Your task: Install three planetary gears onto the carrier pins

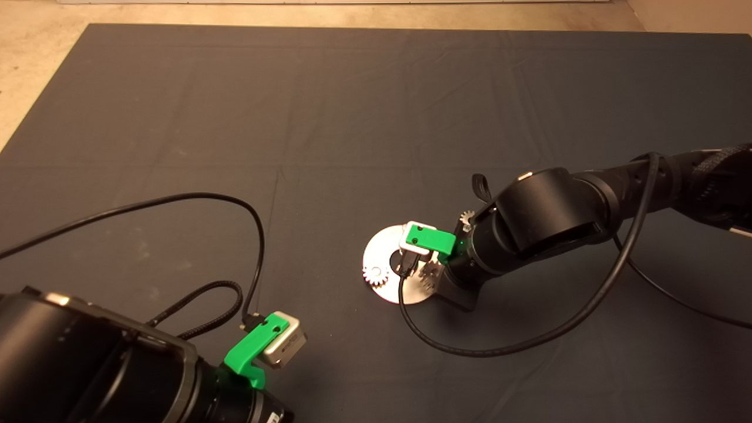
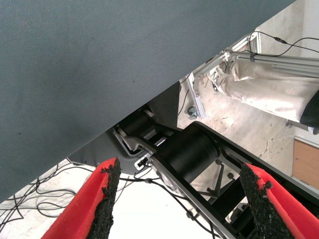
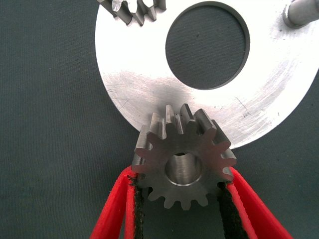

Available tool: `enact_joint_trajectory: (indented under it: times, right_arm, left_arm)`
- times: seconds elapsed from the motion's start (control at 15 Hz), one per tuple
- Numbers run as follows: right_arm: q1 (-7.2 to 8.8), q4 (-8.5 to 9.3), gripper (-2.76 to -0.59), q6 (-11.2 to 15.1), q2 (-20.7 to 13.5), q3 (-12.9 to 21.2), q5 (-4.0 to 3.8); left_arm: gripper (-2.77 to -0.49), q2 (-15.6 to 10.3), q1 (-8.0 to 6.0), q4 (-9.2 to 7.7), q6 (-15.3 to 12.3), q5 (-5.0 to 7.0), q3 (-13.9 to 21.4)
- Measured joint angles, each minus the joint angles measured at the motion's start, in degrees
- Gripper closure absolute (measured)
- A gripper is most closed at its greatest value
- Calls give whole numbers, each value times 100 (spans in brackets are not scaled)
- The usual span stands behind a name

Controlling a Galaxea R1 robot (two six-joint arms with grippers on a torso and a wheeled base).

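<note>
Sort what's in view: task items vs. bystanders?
Task items:
- silver disc with a bare pin
- gear clamped in the right gripper jaws
- gear already on the disc
- third gear behind the right arm

Bystanders:
- left gripper, parked lower left, jaws open
- dark mat
- camera cables
</note>
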Motion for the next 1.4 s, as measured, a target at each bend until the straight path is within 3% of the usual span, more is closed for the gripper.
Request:
enact_joint_trajectory:
  times: [0.33, 0.67, 1.4]
  right_arm:
    - [-52, 1, -84, -29, 0, -46, 3]
    - [-31, 59, -83, -193, 2, -140, 35]
    - [9, 166, -84, -258, 0, -234, 68]
  left_arm:
    - [-165, -5, 0, 0, 2, -16, 0]
    - [-165, -146, 0, 0, 2, -17, 0]
    - [-165, -143, 0, -1, 2, -60, 0]
